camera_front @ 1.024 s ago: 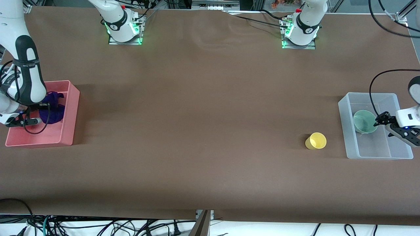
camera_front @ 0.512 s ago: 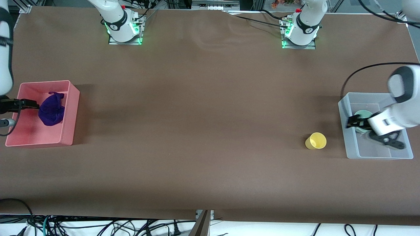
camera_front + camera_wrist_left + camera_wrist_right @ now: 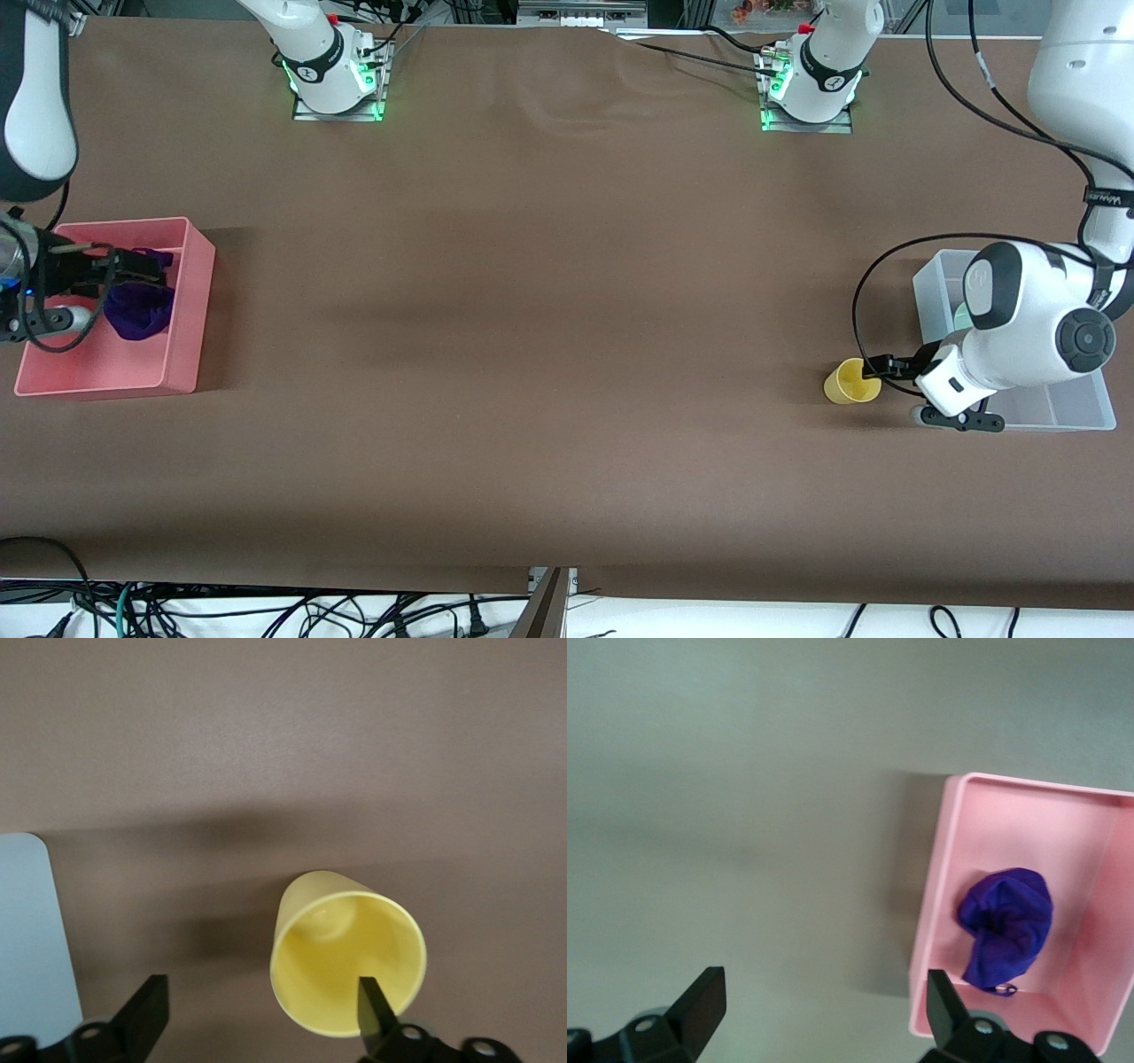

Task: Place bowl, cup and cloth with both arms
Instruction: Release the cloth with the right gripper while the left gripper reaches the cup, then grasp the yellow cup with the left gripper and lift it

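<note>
Yellow cup (image 3: 852, 381): standing on the brown table beside the clear bin (image 3: 1076, 409), nearer the front camera than the green bowl (image 3: 959, 313), which is sitting inside that bin, mostly hidden by the arm.
Front view: the left gripper (image 3: 879, 367) is reaching the cup's rim; the right gripper (image 3: 133, 263) is hanging over the pink bin (image 3: 190, 306) where the purple cloth (image 3: 137, 306) lies.
Left wrist view: the fingers (image 3: 375, 1014) are starting to close, one inside the cup (image 3: 347, 952), likely for a rim pinch.
Right wrist view: the right gripper (image 3: 819, 1003) is gaping empty above the cloth (image 3: 1005, 926), apparently delivered.
</note>
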Robot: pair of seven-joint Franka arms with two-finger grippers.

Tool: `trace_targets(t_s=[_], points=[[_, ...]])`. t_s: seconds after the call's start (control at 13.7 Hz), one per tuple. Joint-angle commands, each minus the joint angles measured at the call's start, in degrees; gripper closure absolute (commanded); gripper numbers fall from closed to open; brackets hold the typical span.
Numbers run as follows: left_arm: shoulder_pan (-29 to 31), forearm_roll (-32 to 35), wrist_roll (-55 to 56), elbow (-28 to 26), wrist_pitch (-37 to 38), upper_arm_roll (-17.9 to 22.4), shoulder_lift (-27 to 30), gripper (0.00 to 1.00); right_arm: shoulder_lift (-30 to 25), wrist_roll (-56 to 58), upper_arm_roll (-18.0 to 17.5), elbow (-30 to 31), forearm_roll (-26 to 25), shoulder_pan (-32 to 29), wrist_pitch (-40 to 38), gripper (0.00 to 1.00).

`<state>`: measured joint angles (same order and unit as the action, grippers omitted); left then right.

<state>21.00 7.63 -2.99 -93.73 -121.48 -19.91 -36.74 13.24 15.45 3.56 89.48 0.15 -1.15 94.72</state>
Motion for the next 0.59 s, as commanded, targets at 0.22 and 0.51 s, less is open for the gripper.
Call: trace_targets(t_s=[0.22, 0.51], points=[[-0.4, 0.3, 2.3, 2.7, -2.1, 0.0, -6.0, 0.93, -7.9, -1.6, -4.4, 0.3, -1.5, -0.7, -4.7, 0.00], [-0.3, 0.5, 1.9, 3.7, -1.4, -0.1, -5.4, 1.00, -9.8, -1.4, 1.1, -2.3, -1.8, -0.7, -4.6, 0.00]])
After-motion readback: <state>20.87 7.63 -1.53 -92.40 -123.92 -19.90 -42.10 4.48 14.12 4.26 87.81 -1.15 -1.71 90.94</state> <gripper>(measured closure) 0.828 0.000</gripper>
